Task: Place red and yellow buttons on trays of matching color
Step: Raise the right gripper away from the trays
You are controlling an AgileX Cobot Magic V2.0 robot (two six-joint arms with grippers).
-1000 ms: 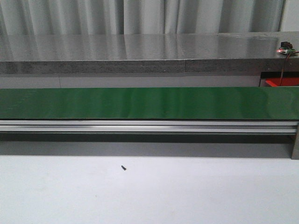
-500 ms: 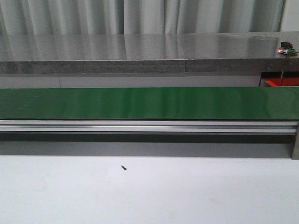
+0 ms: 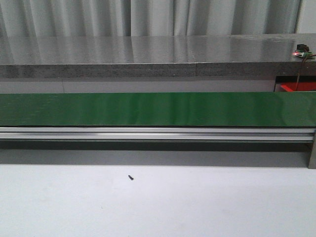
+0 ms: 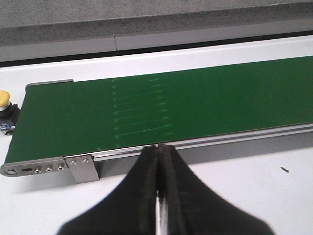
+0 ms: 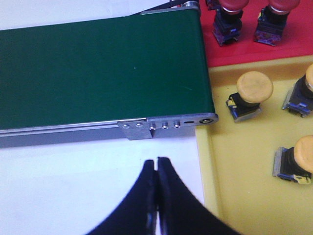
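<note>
Left gripper (image 4: 158, 152): fingers pressed together, nothing between them; poised over the white table (image 4: 254, 186) just short of the belt's near rail.
Right gripper (image 5: 156, 164): fingers pressed together, holding nothing; over white table surface, near the belt's end bracket and just beside the yellow tray's edge.
Conveyor belt (image 3: 158, 108): green, running full width across the front view; bare surface in all three views; aluminium rail (image 3: 158, 133) along its near side.
Yellow tray (image 5: 234, 171): sits at the belt end seen by the right wrist camera, touching or nearly touching the end bracket.
Yellow buttons: three visible on the yellow tray, one near the belt end (image 5: 253, 90), one partly cut off at the frame edge (image 5: 303, 95), one closer to the gripper (image 5: 299, 159); all standing upright, well apart from each other.
Red tray (image 5: 254, 44): adjoins the yellow tray, also beside the belt end.
Red buttons: two on the red tray (image 5: 227, 17) (image 5: 274, 19), side by side, caps partly cropped.
Stray yellow button (image 4: 4, 100): beyond the opposite belt end in the left wrist view, partly cut by the frame; support underneath not discernible.
Small dark speck (image 3: 131, 177): on the white table in front of the belt; too small to identify.
</note>
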